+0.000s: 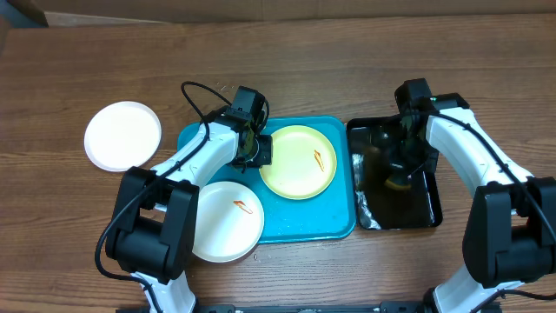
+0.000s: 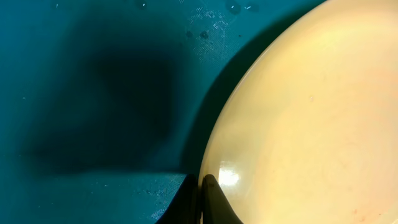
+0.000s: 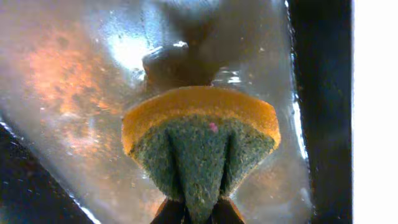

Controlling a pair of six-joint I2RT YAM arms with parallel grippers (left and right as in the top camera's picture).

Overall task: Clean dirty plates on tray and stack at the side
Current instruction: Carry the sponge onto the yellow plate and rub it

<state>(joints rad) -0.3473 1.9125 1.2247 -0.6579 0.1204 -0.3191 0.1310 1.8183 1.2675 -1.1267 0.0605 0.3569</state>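
Slippage is my main worry here. The left gripper (image 1: pixel 253 149) is clamped tight on just the rim of the pale yellow-green plate (image 1: pixel 295 174), which lies flat in the tray (image 1: pixel 304 228), its orange smear (image 1: pixel 320 160) not yet wiped. That's a thin pinch on a glossy edge, so a lift or a hard scrub could make the plate pivot or pop out. The right gripper (image 3: pixel 189 214) is squeezed shut on the sponge (image 3: pixel 199 137) down in the black tub (image 1: pixel 426 204). It looks soaked, so it may drip on the way over. The smeared white plate (image 1: pixel 221 230) hangs half off the tray's near-left corner, easy to bump. A clean-looking white plate (image 1: pixel 122 135) sits on the table to the left.
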